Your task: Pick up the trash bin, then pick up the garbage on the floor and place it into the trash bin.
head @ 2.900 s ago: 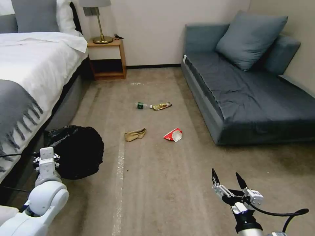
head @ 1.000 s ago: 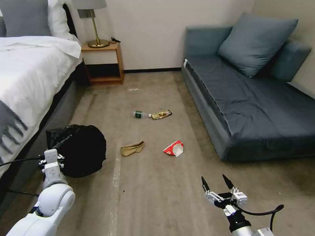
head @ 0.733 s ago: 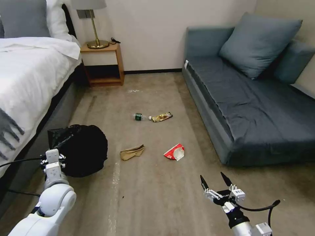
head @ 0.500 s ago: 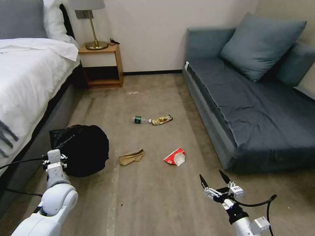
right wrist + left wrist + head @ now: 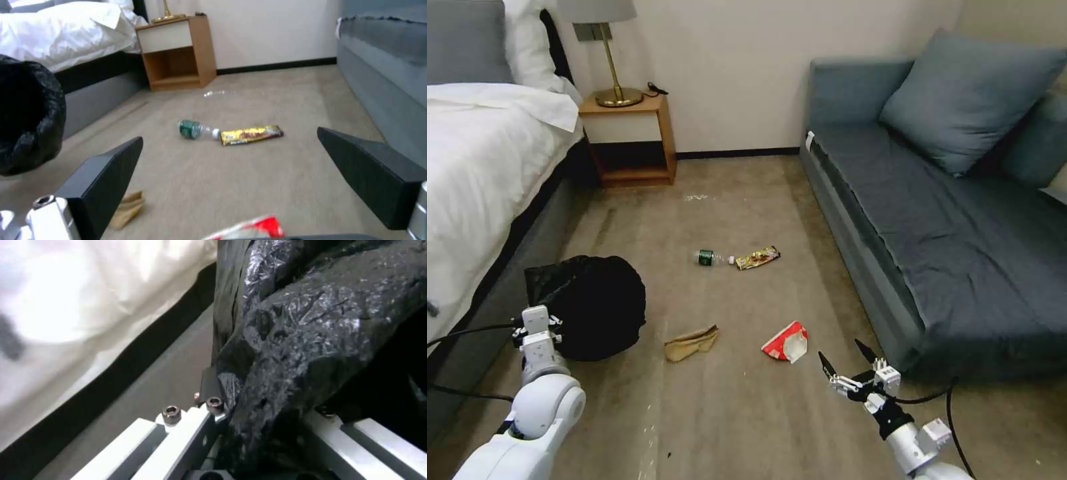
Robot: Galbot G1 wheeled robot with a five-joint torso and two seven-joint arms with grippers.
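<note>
In the head view, the trash bin [image 5: 590, 307], wrapped in its crinkly black bag, sits at the lower left of the frame beside the bed [image 5: 474, 173]. The left gripper [image 5: 537, 327] is pressed against the bin's near rim, just below it in the picture. The right gripper [image 5: 847, 363] hangs at the lower right with its fingers spread wide and nothing between them. Just up and left of it lies the red-and-white wrapper [image 5: 786, 342]. The crumpled brown paper bag [image 5: 691, 343] lies at lower centre, between the bin and that wrapper. Farther up, at mid-frame, the clear bottle [image 5: 712, 257] and the gold snack wrapper [image 5: 758, 257] lie end to end on the carpet [image 5: 727, 413]. A grey sofa [image 5: 947, 220] runs along the right side.

In the left wrist view, the black bag of the bin [image 5: 302, 340] passes down between the two metal fingers [image 5: 178, 443] at the bottom; they appear clamped on the rim, though the bag hides the contact itself.

In the right wrist view, the two dark fingertips [image 5: 104, 176] stand far apart at lower left and lower right. The bottle [image 5: 195, 129] and gold wrapper [image 5: 251, 134] lie at centre, the red-and-white wrapper [image 5: 249, 230] at the bottom edge, the brown bag [image 5: 126, 208] at lower left, and the bin [image 5: 29, 116] at the left edge.
</note>
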